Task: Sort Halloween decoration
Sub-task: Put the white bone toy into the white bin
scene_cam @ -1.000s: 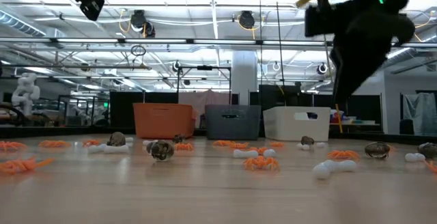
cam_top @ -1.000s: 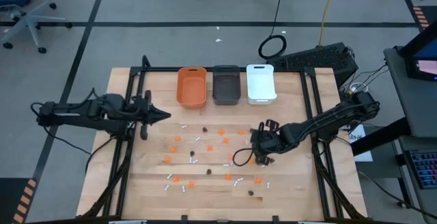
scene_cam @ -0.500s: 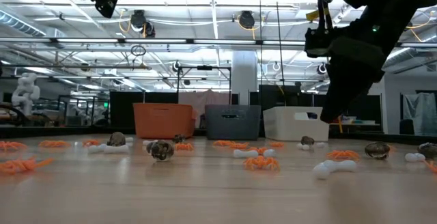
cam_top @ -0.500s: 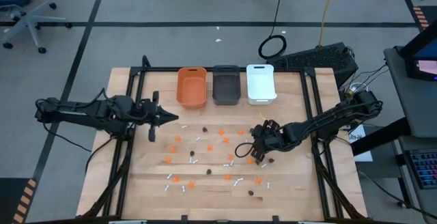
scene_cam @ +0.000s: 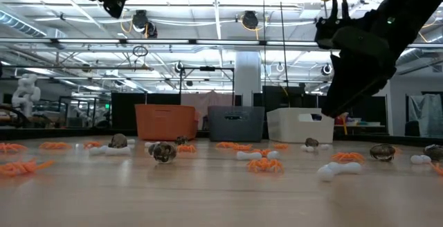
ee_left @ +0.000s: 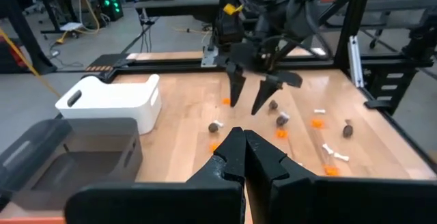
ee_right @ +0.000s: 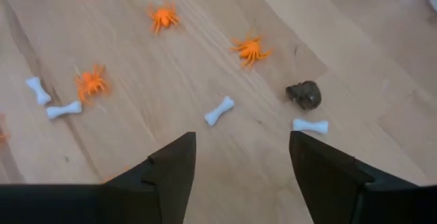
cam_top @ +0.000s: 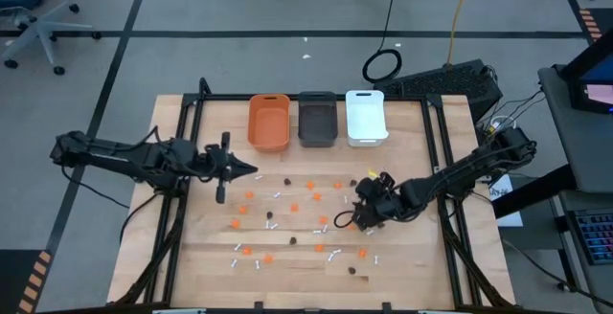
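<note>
The Halloween decoration lies scattered over the wooden table (cam_top: 402,266): orange spiders (ee_right: 250,48), small white bones (ee_right: 219,110) and dark skull-like lumps (ee_right: 304,95). My right gripper (ee_right: 239,166) hangs open over the table's right middle (cam_top: 345,220), slanting down, with one white bone just ahead of its fingers and nothing between them. My left gripper (ee_left: 242,149) is shut and empty, held high over the left middle (cam_top: 251,171), pointing toward the right arm.
Three bins stand in a row at the far edge: orange (cam_top: 269,123), dark grey (cam_top: 317,120) and white (cam_top: 365,117). Black frame rails (cam_top: 182,161) run along both table sides. More pieces lie toward the near edge (cam_top: 335,254).
My left gripper has moved toward the table's right, out over the pieces, staying shut. My right gripper has opened wider, rolled, tipped its fingers less steeply down and sunk a little toward the table.
</note>
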### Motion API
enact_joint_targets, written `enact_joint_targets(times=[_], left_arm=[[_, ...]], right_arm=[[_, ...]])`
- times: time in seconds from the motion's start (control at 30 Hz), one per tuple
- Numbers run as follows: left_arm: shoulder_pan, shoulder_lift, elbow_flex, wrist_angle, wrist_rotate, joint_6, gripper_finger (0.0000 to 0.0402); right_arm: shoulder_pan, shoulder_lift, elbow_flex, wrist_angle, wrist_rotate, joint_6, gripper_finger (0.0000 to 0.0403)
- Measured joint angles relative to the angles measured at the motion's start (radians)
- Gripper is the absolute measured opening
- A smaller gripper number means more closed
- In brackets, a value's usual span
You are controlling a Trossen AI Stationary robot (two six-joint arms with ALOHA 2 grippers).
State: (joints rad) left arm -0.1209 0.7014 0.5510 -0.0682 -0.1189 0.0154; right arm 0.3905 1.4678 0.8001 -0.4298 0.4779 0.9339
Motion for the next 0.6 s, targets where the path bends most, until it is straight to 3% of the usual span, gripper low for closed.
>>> enact_joint_targets(times=[0.23,0.4,0.6], left_arm=[[0.001,0.045,0.0,0.013,-0.017,-0.007,0.0],[0.001,0.078,0.0,0.065,-0.017,-0.004,0.0],[-0.004,0.114,0.0,0.105,-0.018,-0.001,0.0]], right_arm=[[0.038,0.008,0.0,0.0,0.093,-0.024,0.0223],[0.037,0.008,-0.014,-0.019,0.098,-0.051,0.0226],[0.035,0.008,-0.156,0.169,0.102,-0.03,0.0271]])
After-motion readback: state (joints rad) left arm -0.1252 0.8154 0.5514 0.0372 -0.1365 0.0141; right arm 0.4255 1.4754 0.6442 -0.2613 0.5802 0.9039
